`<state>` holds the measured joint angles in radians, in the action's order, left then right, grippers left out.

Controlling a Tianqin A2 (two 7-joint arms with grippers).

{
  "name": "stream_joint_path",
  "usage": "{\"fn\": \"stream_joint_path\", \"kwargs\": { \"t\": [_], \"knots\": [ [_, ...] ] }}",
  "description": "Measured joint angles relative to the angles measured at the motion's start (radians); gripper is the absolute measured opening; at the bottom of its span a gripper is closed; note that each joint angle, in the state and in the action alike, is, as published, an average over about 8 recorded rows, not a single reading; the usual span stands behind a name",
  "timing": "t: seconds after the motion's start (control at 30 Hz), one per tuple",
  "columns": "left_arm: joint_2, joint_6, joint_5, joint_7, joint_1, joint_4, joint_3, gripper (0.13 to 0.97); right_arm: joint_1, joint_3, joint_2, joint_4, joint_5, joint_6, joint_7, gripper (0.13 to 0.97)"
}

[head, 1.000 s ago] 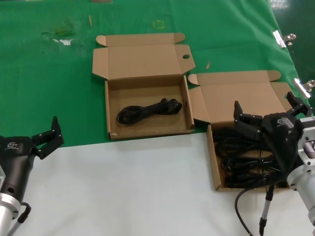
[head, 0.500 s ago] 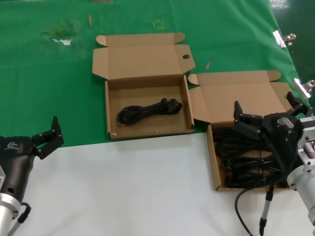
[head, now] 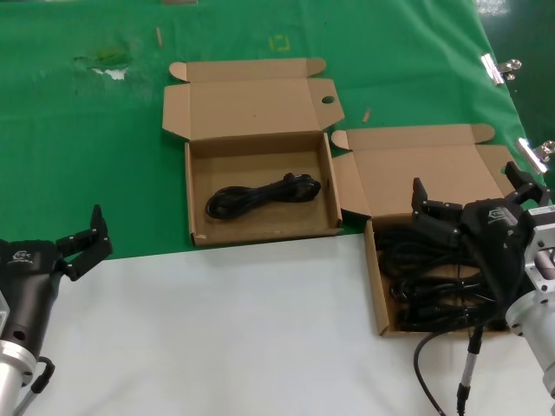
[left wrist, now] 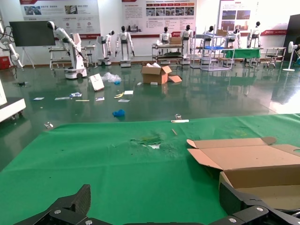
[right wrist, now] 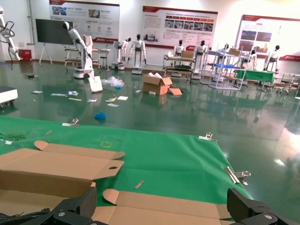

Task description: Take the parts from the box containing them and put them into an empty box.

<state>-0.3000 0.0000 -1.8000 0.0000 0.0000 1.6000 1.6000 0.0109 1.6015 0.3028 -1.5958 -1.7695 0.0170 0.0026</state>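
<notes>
Right claw [head: 473, 192] spread wide, released, over glossy black looped cords [head: 425, 282] — left claw [head: 82, 238] also open, parked.

Head camera: high, angled forward and down over the tabletop [head: 217, 329]; both wrist cameras: low, near-level, facing outward across the green cloth [left wrist: 93, 159] toward the hall, all sharing the open cardboard lids [right wrist: 61, 164].

Green-and-white table [head: 217, 329] bears two open cartons [head: 251, 130] [head: 416, 169].
</notes>
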Motion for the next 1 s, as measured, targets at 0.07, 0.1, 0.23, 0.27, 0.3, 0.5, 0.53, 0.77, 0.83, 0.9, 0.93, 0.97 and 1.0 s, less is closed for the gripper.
{"fn": "stream_joint_path", "kwargs": {
  "t": [0.07,0.1,0.23,0.27,0.3,0.5,0.53,0.77,0.83,0.9,0.93,0.97,1.0],
  "knots": [
    [0.0,0.0,0.0,0.0,0.0,0.0,0.0,0.966,0.0,0.0,0.0,0.0,0.0,0.0,0.0,0.966],
    [0.0,0.0,0.0,0.0,0.0,0.0,0.0,0.966,0.0,0.0,0.0,0.0,0.0,0.0,0.0,0.966],
    [0.0,0.0,0.0,0.0,0.0,0.0,0.0,0.966,0.0,0.0,0.0,0.0,0.0,0.0,0.0,0.966],
    [0.0,0.0,0.0,0.0,0.0,0.0,0.0,0.966,0.0,0.0,0.0,0.0,0.0,0.0,0.0,0.966],
    [0.0,0.0,0.0,0.0,0.0,0.0,0.0,0.966,0.0,0.0,0.0,0.0,0.0,0.0,0.0,0.966],
    [0.0,0.0,0.0,0.0,0.0,0.0,0.0,0.966,0.0,0.0,0.0,0.0,0.0,0.0,0.0,0.966],
    [0.0,0.0,0.0,0.0,0.0,0.0,0.0,0.966,0.0,0.0,0.0,0.0,0.0,0.0,0.0,0.966],
    [0.0,0.0,0.0,0.0,0.0,0.0,0.0,0.966,0.0,0.0,0.0,0.0,0.0,0.0,0.0,0.966],
    [0.0,0.0,0.0,0.0,0.0,0.0,0.0,0.966,0.0,0.0,0.0,0.0,0.0,0.0,0.0,0.966],
    [0.0,0.0,0.0,0.0,0.0,0.0,0.0,0.966,0.0,0.0,0.0,0.0,0.0,0.0,0.0,0.966],
    [0.0,0.0,0.0,0.0,0.0,0.0,0.0,0.966,0.0,0.0,0.0,0.0,0.0,0.0,0.0,0.966],
    [0.0,0.0,0.0,0.0,0.0,0.0,0.0,0.966,0.0,0.0,0.0,0.0,0.0,0.0,0.0,0.966],
    [0.0,0.0,0.0,0.0,0.0,0.0,0.0,0.966,0.0,0.0,0.0,0.0,0.0,0.0,0.0,0.966]
  ]
}}
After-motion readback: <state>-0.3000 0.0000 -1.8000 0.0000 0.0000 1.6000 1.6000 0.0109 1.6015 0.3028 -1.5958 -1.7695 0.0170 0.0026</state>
